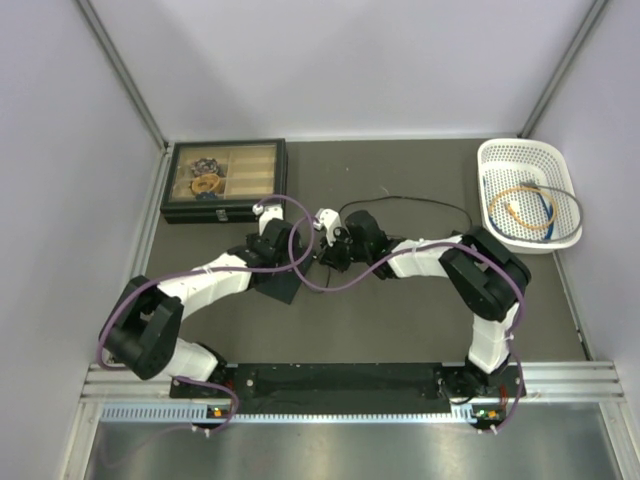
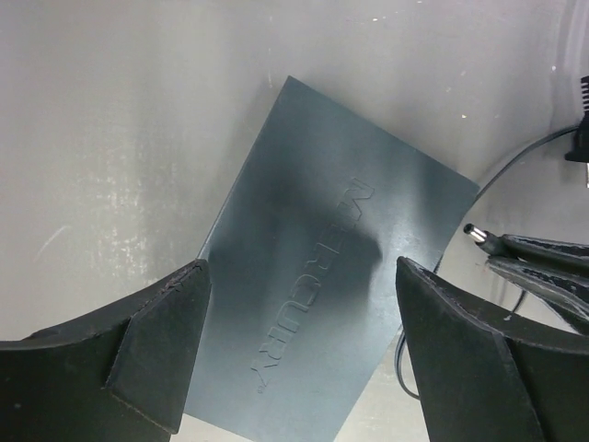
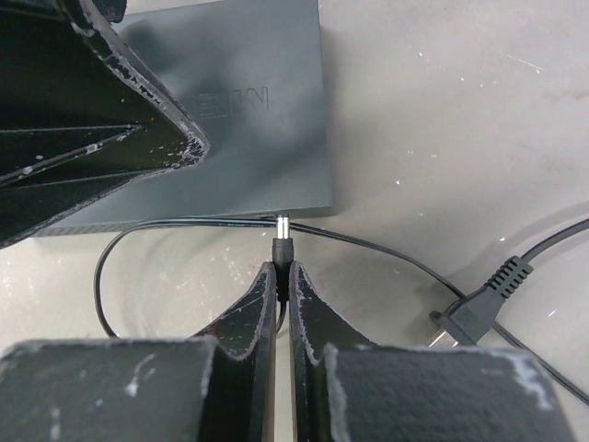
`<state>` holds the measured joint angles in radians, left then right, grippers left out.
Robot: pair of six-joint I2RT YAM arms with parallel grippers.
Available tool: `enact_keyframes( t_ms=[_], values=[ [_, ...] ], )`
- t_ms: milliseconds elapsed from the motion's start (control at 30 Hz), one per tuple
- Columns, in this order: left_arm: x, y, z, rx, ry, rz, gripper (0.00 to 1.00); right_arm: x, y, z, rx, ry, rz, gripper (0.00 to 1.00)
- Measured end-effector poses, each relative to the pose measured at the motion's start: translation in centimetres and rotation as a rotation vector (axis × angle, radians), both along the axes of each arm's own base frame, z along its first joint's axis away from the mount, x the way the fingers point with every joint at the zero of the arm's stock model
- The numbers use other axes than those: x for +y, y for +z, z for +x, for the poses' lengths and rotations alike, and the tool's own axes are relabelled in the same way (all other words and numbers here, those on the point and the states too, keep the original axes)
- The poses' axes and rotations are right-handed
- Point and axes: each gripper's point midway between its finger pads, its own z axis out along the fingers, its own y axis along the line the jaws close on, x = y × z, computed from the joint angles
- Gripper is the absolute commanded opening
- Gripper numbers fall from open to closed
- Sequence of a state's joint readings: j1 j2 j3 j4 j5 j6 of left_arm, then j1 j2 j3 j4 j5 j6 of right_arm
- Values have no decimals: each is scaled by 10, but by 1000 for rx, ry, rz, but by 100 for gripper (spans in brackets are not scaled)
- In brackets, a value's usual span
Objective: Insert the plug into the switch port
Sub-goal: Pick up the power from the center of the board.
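Observation:
The flat dark grey switch box (image 2: 313, 276) lies on the table, seen in the top view (image 1: 285, 288) below the two wrists. My left gripper (image 2: 301, 267) hovers open over it, one finger (image 2: 156, 354) above each side of its lid. My right gripper (image 3: 283, 272) is shut on the plug (image 3: 283, 241). The plug's metal tip points at the box's near edge (image 3: 184, 217) and sits just short of it, above a strand of the thin black lead (image 3: 386, 250). The switch port itself does not show. The left wrist view has the plug (image 2: 479, 235) to the right of the box.
A black two-prong mains plug (image 3: 474, 308) on its cable lies right of my right gripper. A black compartment case (image 1: 224, 180) stands at the back left. A white basket (image 1: 528, 195) with coiled cables sits at the back right. A black lead (image 1: 420, 205) loops behind the arms.

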<state>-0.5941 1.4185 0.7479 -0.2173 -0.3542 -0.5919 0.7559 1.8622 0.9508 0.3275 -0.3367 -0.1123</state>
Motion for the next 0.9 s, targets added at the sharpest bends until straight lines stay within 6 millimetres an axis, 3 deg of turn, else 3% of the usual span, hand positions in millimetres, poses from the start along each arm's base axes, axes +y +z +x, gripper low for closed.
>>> enact_keyframes(
  t_ms=[233, 367, 467, 567, 667, 733, 833, 900],
  values=[
    [-2, 2, 1, -4, -4, -12, 86, -6, 2, 7, -12, -34, -12, 0],
    [-2, 14, 2, -36, -2, -33, 86, -22, 25, 26, -62, -110, -25, 0],
    [-2, 33, 4, -89, 4, -65, 86, -35, 66, 55, -162, -190, -24, 0],
    [-2, 50, 7, -138, 12, -95, 86, -57, 132, 103, -327, -330, -3, 0],
    [-1, 56, 6, -159, 16, -107, 86, -97, 189, 146, -476, -502, -5, 0],
    [1, 55, 4, -159, 18, -106, 86, -135, 229, 171, -583, -645, -4, 0],
    [3, 53, 2, -156, 23, -106, 87, -184, 277, 190, -726, -826, 9, 0],
    [3, 51, 1, -153, 26, -107, 87, -194, 293, 193, -776, -859, 26, 0]
  ],
)
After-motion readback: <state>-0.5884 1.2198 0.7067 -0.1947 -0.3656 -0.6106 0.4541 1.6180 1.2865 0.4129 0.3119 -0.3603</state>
